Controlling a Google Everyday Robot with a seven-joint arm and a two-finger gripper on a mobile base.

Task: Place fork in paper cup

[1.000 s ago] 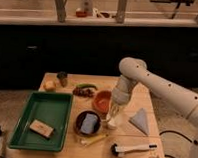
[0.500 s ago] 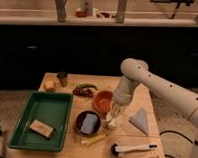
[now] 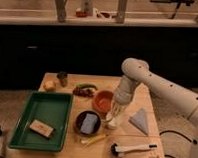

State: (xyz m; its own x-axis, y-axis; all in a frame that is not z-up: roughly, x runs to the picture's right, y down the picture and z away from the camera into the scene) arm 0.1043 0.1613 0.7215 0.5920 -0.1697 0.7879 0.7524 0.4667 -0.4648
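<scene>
The paper cup (image 3: 111, 124) is small and white and stands on the wooden table (image 3: 156, 104), just in front of the orange bowl (image 3: 103, 100) and to the right of the dark bowl. My gripper (image 3: 113, 113) points down at a slant right over the cup, its tip at the cup's mouth. The white arm (image 3: 157, 86) reaches in from the right. I cannot make out the fork; if it is there, the gripper and the cup hide it.
A dark bowl with a blue item (image 3: 87, 122) stands left of the cup. A green tray (image 3: 51, 108) holds a tan block (image 3: 41, 128). Also here: a yellow stick (image 3: 94, 139), a white-handled brush (image 3: 134, 148), a grey wedge (image 3: 140, 119), a small dark cup (image 3: 62, 78) and a green vegetable (image 3: 86, 86).
The arm's upper joint has shifted slightly to the right. The gripper stays over the paper cup. Nothing else on the table has moved.
</scene>
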